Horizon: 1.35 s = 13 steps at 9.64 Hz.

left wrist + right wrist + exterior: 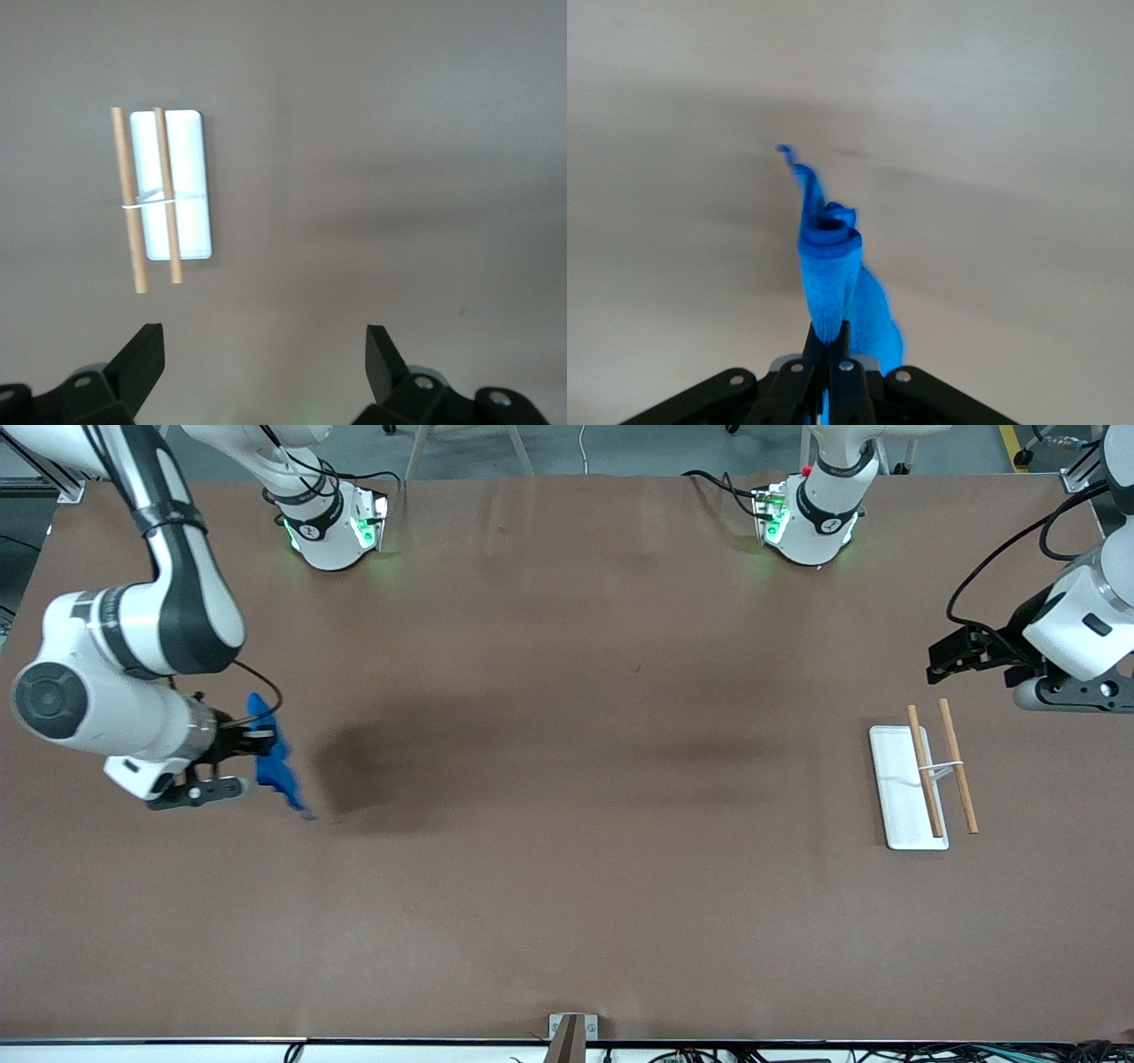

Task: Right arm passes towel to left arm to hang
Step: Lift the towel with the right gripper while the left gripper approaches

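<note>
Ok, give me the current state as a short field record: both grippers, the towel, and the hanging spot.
right gripper: shut on the towel, up over the right arm's end of the table
towel: bunched, dangling from the right gripper, clear of the table in the right wrist view
left gripper: open, holding nothing, waiting over the left arm's end of the table
rack: two wooden rods joined by a white crosspiece, above the white tray, nothing hung on it
handover: not yet begun; the grippers are at different ends of the table
</note>
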Motion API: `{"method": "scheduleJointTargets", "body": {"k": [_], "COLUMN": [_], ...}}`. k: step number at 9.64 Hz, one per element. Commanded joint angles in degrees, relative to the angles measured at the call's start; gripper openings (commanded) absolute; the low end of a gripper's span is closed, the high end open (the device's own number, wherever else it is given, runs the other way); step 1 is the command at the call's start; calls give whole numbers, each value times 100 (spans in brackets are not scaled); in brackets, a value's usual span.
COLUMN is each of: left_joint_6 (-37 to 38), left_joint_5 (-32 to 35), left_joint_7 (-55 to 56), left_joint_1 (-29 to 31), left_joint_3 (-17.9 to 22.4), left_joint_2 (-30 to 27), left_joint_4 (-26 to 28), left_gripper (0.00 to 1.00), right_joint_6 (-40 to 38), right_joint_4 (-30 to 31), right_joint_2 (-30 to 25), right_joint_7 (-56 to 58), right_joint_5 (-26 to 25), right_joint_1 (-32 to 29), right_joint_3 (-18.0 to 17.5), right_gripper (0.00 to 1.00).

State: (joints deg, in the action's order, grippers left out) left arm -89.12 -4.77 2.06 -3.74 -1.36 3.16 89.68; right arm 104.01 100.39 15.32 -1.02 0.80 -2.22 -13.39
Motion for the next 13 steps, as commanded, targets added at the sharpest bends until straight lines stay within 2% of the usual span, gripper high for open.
{"method": "scheduleJointTargets", "body": {"k": [1,2,4,5,7,10,12,13], "left_joint_6": [9,9,-18,-18,-114,-510,-510,-510], "left_joint_5": [-644,-935,-1969,-2418,-3577,-4906,-5601,-5944], "left_joint_7": [-83,-83,-232,-276,-775,-2020,-3032,-3541], "left_joint_1": [-13,-21,-13,-12,-12,-13,14,31], "left_joint_3": [39,39,39,39,48,48,74,83], "left_joint_2": [-288,-446,-754,-764,-720,-667,-528,-422], "left_joint_4": [584,829,1514,1717,2165,3070,3642,3905], "left_gripper": [100,100,97,97,97,97,96,95], "right_joint_6": [12,310,846,1258,2163,2527,2536,2528], "right_joint_4": [-231,-196,-187,-178,-187,-196,-204,-204], "right_joint_2": [103,147,287,470,848,1000,1000,1000], "right_joint_7": [-373,-312,-303,-294,-294,-120,861,1345], "right_joint_5": [1212,2169,3245,3912,4890,6593,8323,9036], "right_joint_1": [-77,2,439,590,653,679,906,986], "right_joint_3": [-637,-673,-840,-1076,-1883,-2588,-2678,-2678], "right_gripper": [1,1,1,1,1,1,2,2]}}
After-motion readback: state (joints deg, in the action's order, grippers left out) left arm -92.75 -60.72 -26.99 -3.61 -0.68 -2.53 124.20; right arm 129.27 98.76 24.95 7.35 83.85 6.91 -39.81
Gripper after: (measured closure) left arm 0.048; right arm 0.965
